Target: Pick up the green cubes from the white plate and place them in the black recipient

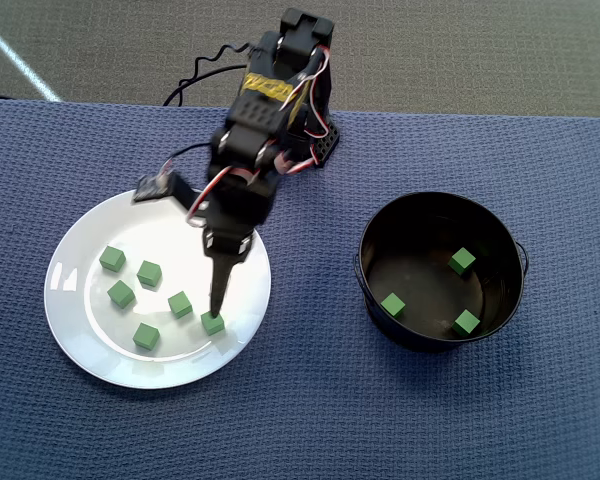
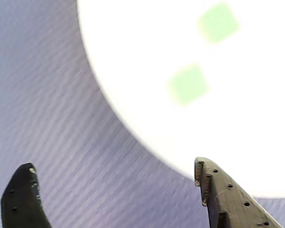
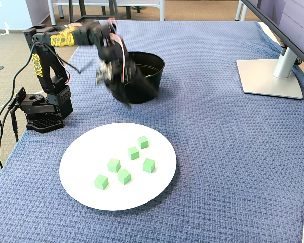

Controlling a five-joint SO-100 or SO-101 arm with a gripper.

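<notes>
Six green cubes point(image 1: 148, 272) lie loosely grouped on the white plate point(image 1: 80, 350) at the left of the overhead view; three more rest inside the black recipient point(image 1: 510, 300) well to the right on the blue-covered tabletop point(image 1: 310, 420). The pincer point(image 2: 116, 183) hangs empty with its jaws wide apart, over the plate's edge in the wrist view.

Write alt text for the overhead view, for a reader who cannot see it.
A black robot arm reaches over a white plate, its gripper pointing down beside one of six green cubes on the plate. To the right, a black pot holds three more green cubes. Both sit on a blue woven mat.
</notes>
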